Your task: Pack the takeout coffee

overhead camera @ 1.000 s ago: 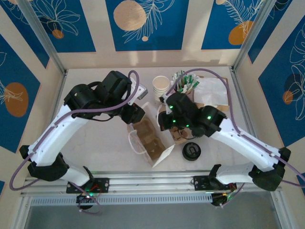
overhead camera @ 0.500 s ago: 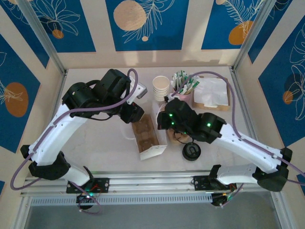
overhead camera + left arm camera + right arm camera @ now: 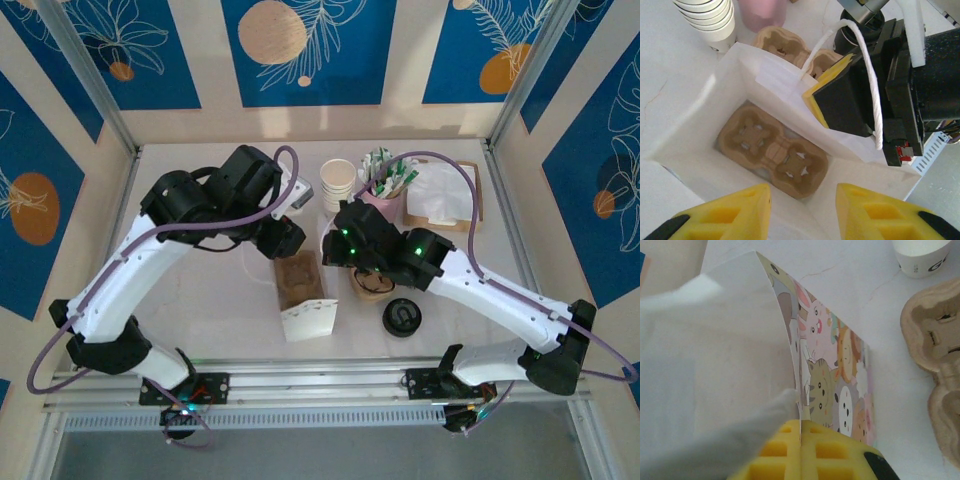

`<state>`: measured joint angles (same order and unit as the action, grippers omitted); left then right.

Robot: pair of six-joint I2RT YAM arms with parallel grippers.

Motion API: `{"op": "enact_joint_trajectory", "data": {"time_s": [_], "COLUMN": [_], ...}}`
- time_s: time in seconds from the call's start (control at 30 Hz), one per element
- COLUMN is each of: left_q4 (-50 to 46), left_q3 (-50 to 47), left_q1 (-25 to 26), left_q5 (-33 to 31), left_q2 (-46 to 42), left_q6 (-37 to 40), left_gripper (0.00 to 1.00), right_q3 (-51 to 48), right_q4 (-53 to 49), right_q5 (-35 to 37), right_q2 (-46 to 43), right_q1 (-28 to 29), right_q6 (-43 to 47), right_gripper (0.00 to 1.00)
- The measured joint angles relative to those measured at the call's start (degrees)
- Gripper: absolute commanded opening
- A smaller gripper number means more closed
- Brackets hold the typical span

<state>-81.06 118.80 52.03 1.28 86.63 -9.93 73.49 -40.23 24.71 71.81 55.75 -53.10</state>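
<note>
right gripper [image 3: 801, 442]: jaws pinched on paper bag [image 3: 730, 355] rim, cartoon-animal print ahead | left gripper [image 3: 802, 200]: jaws part-open, empty, cup carrier [image 3: 772, 152] below | paper cup [image 3: 920, 259] ahead-right: lettering "G", rest cut off

Your left arm [image 3: 125, 270] and right arm [image 3: 500, 300] have white links and black joints, each trailing a purple cable [image 3: 440, 158]; green lights [image 3: 345, 235] dot the right wrist (fingers [image 3: 730, 212] are yellow, waffle-ribbed).

We see a pale, marbled table [image 3: 220, 320] fenced by cream walls [image 3: 400, 50] with blue leaf-patterned panels [image 3: 340, 60]. Aluminium posts [image 3: 86, 75] rise at its far corners.
</note>
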Motion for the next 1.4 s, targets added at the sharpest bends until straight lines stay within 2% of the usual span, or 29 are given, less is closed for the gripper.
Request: {"op": "enact_joint_trajectory", "data": {"time_s": [0.27,0.4,0.5,0.6,1.07,1.23,1.4], "left_q4": [0.0,0.0,0.0,0.1,-0.1,-0.8,-0.8], "left_q3": [0.0,0.0,0.0,-0.2,-0.6,-0.6,0.0], "left_q1": [0.0,0.0,0.0,0.0,0.5,0.9,1.0], "left_q5": [-2.0,-3.4,-3.9,-4.2,-3.2,-3.7,-4.6], "left_q2": [0.2,0.5,0.9,1.0,2.7,4.2,4.3], "left_q6": [0.0,0.0,0.0,0.0,1.0,1.1,0.9], "left_gripper": [0.39,0.39,0.39,0.39,0.38,0.37,0.40], "right_q3": [0.0,0.1,0.9,1.9,3.3,3.3,2.2], "right_q4": [0.6,0.5,0.3,0.3,-1.4,-1.5,-0.9], "right_q5": [-1.2,-1.1,-0.9,-0.7,-3.9,-4.4,-5.8], "right_q2": [2.2,2.4,2.4,2.4,1.1,-1.3,-4.0], "right_q1": [0.0,0.0,0.0,0.0,-0.4,-1.9,-4.0], "right_q6": [-1.9,-1.4,-0.7,0.7,14.1,15.6,15.6], "right_gripper": [0.16,0.38,0.49,0.56,0.65,0.65,0.65]}}
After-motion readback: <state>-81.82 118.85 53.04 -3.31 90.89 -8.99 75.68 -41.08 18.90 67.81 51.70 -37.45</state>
